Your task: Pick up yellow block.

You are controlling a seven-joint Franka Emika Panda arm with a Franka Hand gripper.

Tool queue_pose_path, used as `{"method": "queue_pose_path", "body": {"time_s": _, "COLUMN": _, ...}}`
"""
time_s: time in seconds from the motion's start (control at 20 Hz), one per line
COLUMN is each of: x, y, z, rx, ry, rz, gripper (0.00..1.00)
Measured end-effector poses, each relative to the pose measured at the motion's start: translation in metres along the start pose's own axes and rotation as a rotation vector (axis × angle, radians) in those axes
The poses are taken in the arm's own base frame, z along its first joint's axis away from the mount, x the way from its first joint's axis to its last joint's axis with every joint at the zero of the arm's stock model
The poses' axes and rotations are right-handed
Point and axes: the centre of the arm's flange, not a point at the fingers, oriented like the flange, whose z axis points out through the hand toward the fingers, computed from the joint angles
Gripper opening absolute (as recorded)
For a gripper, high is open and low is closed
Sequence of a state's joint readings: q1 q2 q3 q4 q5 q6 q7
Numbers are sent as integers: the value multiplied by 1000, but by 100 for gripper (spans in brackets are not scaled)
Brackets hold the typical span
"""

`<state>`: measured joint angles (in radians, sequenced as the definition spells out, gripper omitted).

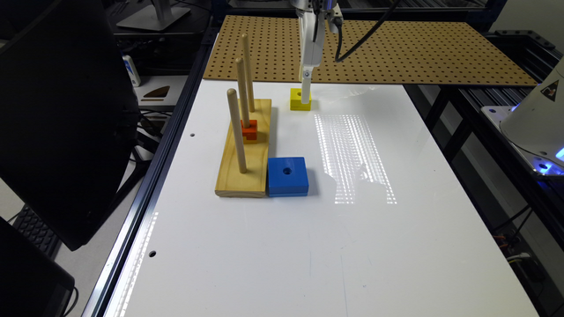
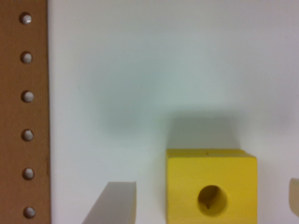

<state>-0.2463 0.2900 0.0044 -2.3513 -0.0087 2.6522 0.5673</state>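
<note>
- Yellow block (image 1: 298, 99) lies flat on the white table (image 1: 308, 229), hole facing straight up. Square footprint, so no long axis to record; its edges run roughly parallel to the pegboard (image 1: 396, 48) border.
- Pincer (image 2: 212, 203) is down at the block, spread open: one finger (image 2: 114, 203) stands apart from one side face, the other fingertip (image 2: 294, 196) is just visible past the opposite face. Neither touches the block; the block sits between them, about midway.
- In the exterior view the pincer (image 1: 305, 94) is a white part overlapping the block on its side toward the exterior view's right; the gap between fingers and block cannot be made out there.
- Wrist view gives the hole (image 2: 212, 199) as round and centred, and a thin ledge along the block's far top edge.
- Exterior view adds the surroundings: wooden base (image 1: 246, 158) with three upright pegs, an orange-red block (image 1: 249, 130) on the middle peg, and a blue block (image 1: 287, 176) touching the base's near corner, all well apart from the pincer.
</note>
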Motion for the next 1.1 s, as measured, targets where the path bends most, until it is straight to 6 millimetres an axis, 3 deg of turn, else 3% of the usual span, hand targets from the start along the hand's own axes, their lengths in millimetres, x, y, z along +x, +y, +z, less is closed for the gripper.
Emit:
{"method": "queue_pose_path", "body": {"time_s": 0.45, "x": -1, "y": 1, "z": 14, "rx": -1, "ry": -2, "rz": 0, "gripper": 100}}
{"method": "queue_pose_path", "body": {"time_s": 1.1, "x": 2, "y": -2, "z": 12, "rx": 4, "ry": 5, "rz": -1, "gripper": 100}}
